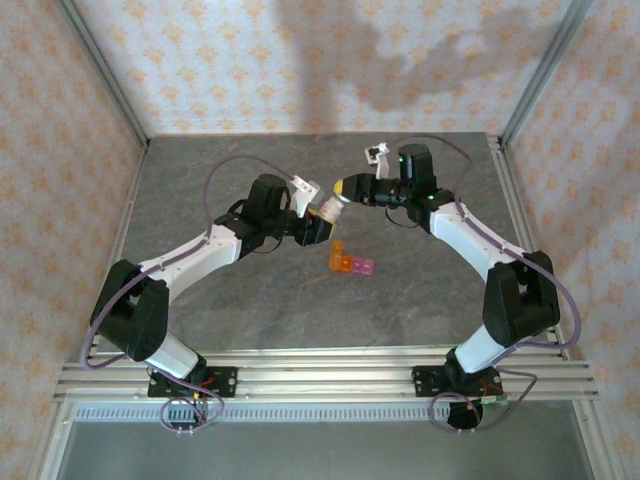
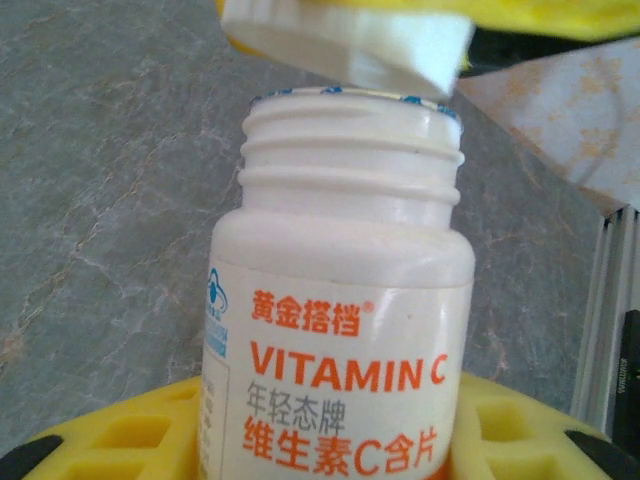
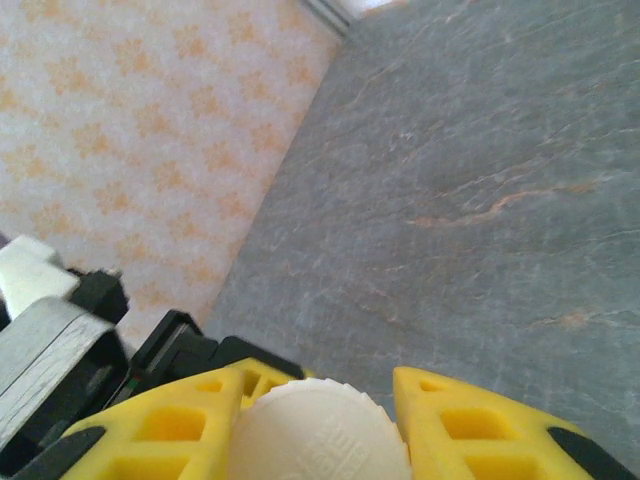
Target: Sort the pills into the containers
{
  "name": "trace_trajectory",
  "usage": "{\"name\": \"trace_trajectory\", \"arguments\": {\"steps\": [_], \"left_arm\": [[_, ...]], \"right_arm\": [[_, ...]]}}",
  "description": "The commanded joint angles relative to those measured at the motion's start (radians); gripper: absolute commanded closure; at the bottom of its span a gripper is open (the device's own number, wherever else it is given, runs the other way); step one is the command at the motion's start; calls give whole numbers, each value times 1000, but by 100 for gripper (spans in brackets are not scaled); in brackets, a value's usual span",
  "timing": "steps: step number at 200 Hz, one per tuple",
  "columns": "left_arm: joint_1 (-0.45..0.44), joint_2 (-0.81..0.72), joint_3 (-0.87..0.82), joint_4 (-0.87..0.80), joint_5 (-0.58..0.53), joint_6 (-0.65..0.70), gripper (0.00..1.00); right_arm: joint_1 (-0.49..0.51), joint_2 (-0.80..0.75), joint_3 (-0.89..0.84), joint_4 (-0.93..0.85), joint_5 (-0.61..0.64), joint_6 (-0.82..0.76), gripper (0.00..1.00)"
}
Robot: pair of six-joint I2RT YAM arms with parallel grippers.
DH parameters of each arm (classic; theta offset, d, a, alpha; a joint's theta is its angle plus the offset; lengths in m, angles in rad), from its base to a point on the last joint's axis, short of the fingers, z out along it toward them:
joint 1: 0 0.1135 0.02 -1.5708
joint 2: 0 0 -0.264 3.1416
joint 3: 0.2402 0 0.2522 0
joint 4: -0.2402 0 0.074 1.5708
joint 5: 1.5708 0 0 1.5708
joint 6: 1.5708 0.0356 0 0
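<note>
Left of centre in the top view, the left gripper [image 1: 312,222] is closed partway around a white cylindrical plastic bottle [image 1: 328,208] with orange lettering. The bottle is held by its body between the yellow fingers [image 2: 120,440]. Just to the right, a white ribbed round plastic cap [image 3: 320,435] is pinched tight in the right gripper [image 1: 350,187]. At the top of the left wrist view it is seen just clear of the open threaded neck. Below both grippers, near the frame's centre, the containers [image 1: 351,265], a strip of translucent square plastic cells running orange to pink, lie on the grey table [image 1: 400,310], touched by neither gripper. The uncapping step is judged all but finished. Next, the cap is to be carried aside and the bottle tipped carefully over the cells. No pills can be made out.
</note>
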Motion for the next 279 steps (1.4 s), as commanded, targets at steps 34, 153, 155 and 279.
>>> {"name": "trace_trajectory", "arguments": {"steps": [34,153,155,279], "left_arm": [[6,-19,-9,81,7,-7,100],[6,-139,-134,128,-272,-2,100],[6,-139,-136,128,-274,-2,100],[2,-132,-179,148,-331,-55,100]], "right_arm": [[-37,-14,3,-59,160,15,70],[-57,302,88,-475,1155,103,67],[-57,308,88,-476,1158,105,67],[-57,152,-65,-377,927,159,24]]}}
